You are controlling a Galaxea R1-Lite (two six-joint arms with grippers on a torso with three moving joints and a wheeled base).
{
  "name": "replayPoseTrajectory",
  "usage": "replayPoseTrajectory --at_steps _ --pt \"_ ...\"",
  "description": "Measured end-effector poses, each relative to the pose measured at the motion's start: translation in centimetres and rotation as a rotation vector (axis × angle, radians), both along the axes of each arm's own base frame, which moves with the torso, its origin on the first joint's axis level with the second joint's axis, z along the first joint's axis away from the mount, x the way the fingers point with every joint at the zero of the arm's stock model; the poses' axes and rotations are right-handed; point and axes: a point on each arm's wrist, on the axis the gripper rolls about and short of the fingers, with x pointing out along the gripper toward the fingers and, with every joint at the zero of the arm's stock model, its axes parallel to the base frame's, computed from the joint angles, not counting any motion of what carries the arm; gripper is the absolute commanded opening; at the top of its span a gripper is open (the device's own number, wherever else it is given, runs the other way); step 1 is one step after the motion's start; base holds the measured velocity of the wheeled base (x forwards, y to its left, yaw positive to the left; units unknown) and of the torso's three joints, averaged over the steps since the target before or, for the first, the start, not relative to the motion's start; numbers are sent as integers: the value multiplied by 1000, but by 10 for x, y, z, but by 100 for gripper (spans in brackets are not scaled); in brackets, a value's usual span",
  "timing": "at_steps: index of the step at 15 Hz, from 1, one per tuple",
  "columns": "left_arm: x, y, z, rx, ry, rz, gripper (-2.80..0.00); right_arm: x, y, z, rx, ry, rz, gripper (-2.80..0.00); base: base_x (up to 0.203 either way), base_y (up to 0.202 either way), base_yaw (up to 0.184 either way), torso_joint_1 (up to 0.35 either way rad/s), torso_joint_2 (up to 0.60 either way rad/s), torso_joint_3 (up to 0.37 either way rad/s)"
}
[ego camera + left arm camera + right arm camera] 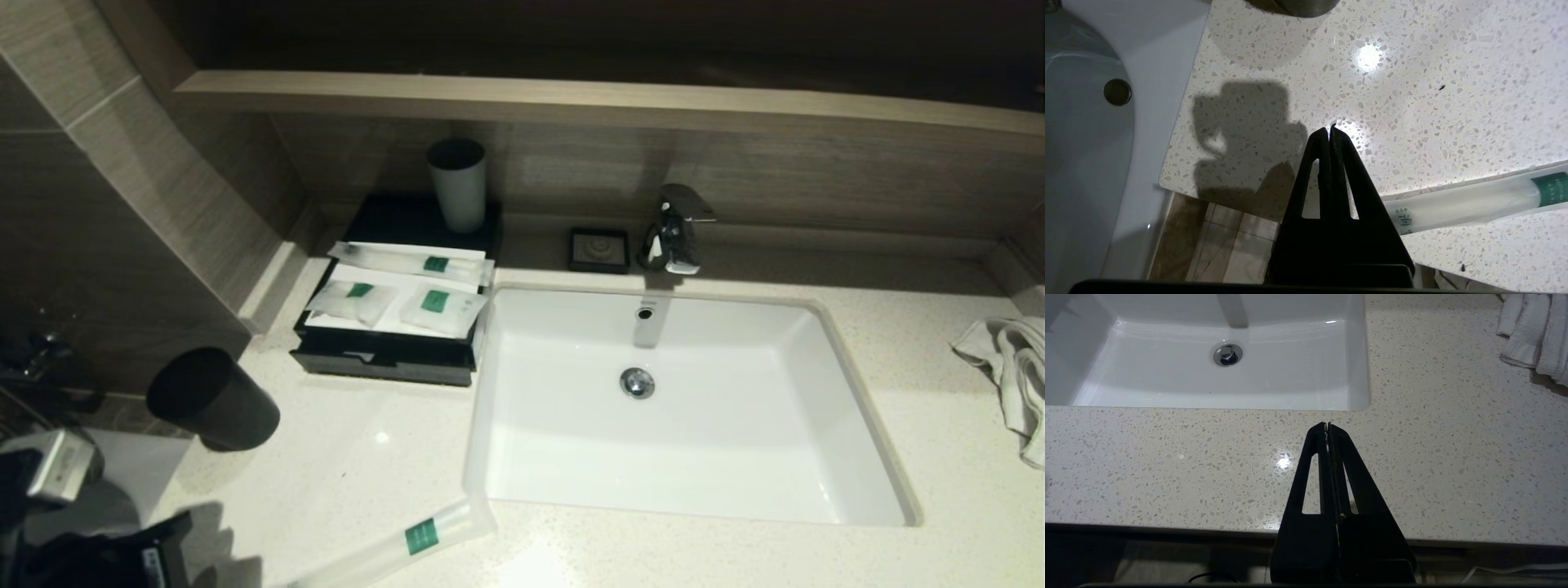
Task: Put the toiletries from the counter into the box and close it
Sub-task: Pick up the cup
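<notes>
The black box point(384, 359) stands on the counter point(343, 457), left of the sink point(686, 408). On its white top panel point(384, 282) lie one long slim packet point(408, 261) and two small pouches point(347, 298) point(441, 306). A second long packet point(408, 543) lies on the counter near the front edge; it also shows in the left wrist view point(1474, 202). My left gripper point(1329, 130) is shut and empty, above the counter's front left corner, just left of that packet. My right gripper point(1327, 425) is shut and empty over the counter's front edge, before the sink's right front corner point(1359, 404).
A black tumbler point(214, 398) stands on the counter in front of the box. A grey tumbler point(457, 184) stands on the box's back part. A small black square dish point(598, 249) and the faucet point(673, 229) are behind the sink. A white towel point(1012, 376) lies far right.
</notes>
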Motion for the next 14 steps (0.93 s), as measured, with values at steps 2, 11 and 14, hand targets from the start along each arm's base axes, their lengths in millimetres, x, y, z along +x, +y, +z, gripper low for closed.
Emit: replayPoseTrajectory --at_steps 2,11,14 --pt "3 -2 -3 8 16 0 0 0 0 0 0 0 0 -280 0 0 0 0 0 0" --pt "13 -5 -11 12 23 -3 0 0 0 0 0 0 0 -280 0 0 0 0 0 0" --pt "19 -8 -14 17 27 -2 0 0 0 0 0 0 0 -280 0 0 0 0 0 0"
